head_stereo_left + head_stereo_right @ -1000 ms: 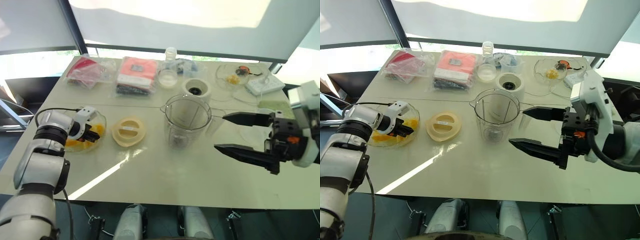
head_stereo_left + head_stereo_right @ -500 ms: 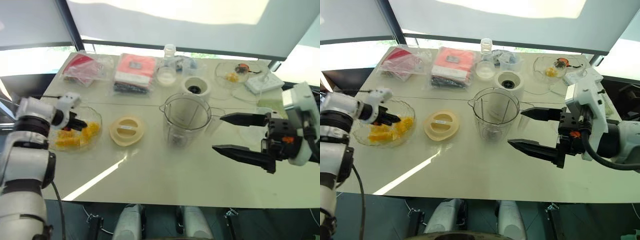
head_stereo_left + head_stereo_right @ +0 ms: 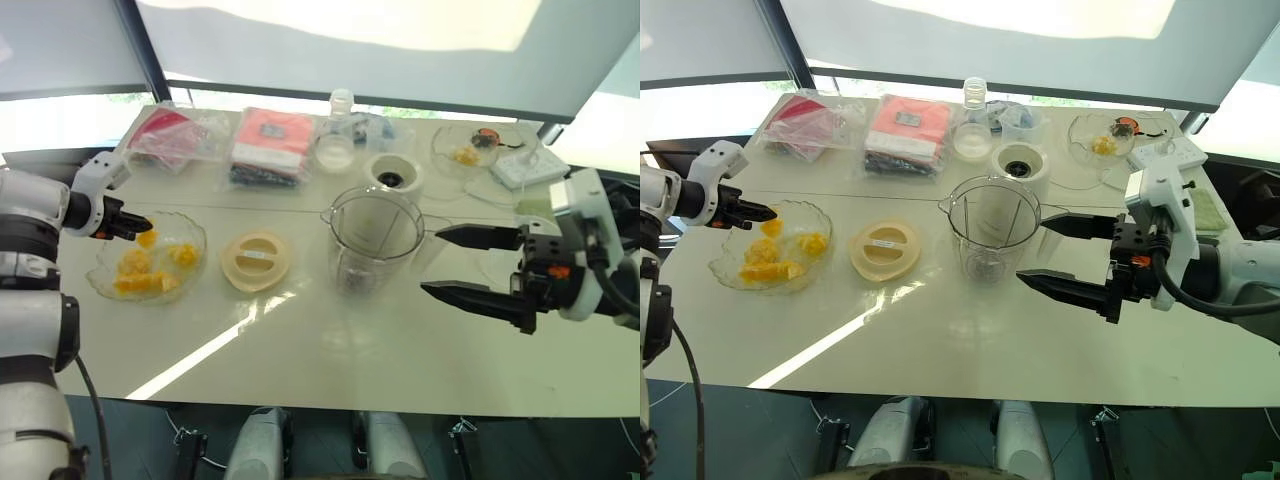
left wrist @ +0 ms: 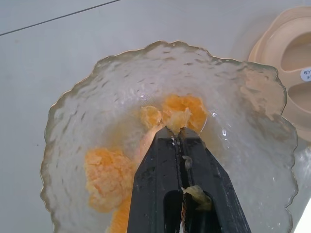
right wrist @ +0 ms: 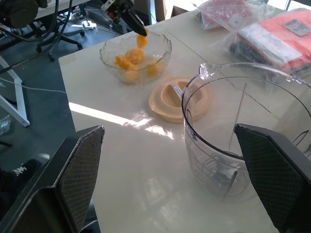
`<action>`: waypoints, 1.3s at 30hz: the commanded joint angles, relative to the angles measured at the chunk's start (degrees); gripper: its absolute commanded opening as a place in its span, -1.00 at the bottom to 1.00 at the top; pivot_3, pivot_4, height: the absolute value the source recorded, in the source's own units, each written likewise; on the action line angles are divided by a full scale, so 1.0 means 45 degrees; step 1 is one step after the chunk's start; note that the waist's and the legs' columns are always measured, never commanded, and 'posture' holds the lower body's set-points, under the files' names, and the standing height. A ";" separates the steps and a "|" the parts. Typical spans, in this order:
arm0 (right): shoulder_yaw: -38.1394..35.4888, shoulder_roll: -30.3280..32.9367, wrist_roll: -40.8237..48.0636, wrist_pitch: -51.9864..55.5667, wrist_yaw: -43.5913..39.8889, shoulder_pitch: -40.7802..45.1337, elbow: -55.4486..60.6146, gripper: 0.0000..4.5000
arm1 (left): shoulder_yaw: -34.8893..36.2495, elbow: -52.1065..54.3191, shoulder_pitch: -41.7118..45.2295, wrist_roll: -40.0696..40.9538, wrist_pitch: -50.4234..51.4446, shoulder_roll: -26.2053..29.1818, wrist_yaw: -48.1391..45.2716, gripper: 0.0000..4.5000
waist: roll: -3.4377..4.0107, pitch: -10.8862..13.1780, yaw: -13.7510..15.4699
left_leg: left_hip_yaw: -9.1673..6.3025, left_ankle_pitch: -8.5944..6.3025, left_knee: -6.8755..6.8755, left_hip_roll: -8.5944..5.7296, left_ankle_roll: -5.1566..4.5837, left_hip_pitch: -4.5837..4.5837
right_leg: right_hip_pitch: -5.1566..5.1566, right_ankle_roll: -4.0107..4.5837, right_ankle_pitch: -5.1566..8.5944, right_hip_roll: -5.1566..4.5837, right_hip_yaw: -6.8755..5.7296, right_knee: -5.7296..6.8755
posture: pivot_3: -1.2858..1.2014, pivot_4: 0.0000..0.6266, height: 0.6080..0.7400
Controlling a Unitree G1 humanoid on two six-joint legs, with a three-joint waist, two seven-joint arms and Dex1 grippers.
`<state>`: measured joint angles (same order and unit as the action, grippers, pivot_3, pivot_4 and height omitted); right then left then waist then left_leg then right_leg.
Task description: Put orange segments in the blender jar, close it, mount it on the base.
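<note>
The left gripper (image 4: 174,132), jaws closed on an orange segment (image 4: 181,110), hangs above the glass bowl (image 3: 190,229). On the right, the right gripper (image 3: 452,262) has its jaws wide open beside the blender jar (image 3: 375,240).

A shallow wavy-rimmed glass bowl (image 3: 190,262) sits on the pale table (image 3: 330,350) beside a flat round cream lid (image 3: 257,261). Red plastic packets (image 3: 270,146), a clear white-capped bottle (image 3: 341,105) and a white power strip (image 3: 530,166) lie along the far edge.

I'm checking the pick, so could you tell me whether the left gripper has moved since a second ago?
Yes. The left gripper has risen out of the glass bowl toward its far-left rim, jaws shut on an orange segment.
</note>
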<state>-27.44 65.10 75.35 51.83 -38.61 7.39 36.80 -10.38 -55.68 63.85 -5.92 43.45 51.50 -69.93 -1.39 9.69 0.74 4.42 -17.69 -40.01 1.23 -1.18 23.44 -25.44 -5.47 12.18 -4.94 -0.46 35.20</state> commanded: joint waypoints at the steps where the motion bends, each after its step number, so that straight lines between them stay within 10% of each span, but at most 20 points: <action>1: -0.0217 -0.0141 -0.0128 -0.0310 -0.0139 0.0215 0.0001 1.00 | 0.0160 0.0340 0.0560 0.0059 -0.0243 0.0364 -0.0291 -0.98 | 0.0000 0.0000 -0.0005 | 0.0001 0.0000 0.0000 0.0000 0.0000 0.0000 | 0.0000 0.0000 0.0000 0.0000 0.0000 0.0000 | 0.03 -0.52 1.00; 18: -0.1018 -0.1106 -0.1640 -0.0452 0.0216 -0.1034 -0.0119 1.00 | 0.0342 0.2875 0.4112 0.1595 -0.0730 0.0001 -0.4154 -0.98 | -0.0026 0.0015 0.0015 | 0.0004 0.0001 -0.0013 -0.0029 0.0000 0.0002 | 0.0011 -0.0032 -0.0018 0.0029 0.0004 -0.0001 | 0.03 -0.52 1.00; 39: -0.3084 -0.2973 -0.1549 -0.0900 0.3037 -0.4479 0.2951 1.00 | -0.1711 0.2294 0.5439 0.3824 -0.2735 -0.6081 -0.5016 -0.98 | -0.0015 0.0010 -0.0002 | -0.0028 0.0002 -0.0015 -0.0041 -0.0001 -0.0019 | 0.0022 -0.0058 -0.0018 0.0065 0.0041 0.0025 | 0.03 -0.52 1.00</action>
<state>-38.81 52.15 67.25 49.38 -25.48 -12.80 48.47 -17.41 -45.38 88.11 10.99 32.69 24.52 -92.32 -1.45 9.74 0.73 4.30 -17.68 -40.08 1.04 -1.19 23.35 -25.34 -5.74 12.10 -4.65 -0.26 35.31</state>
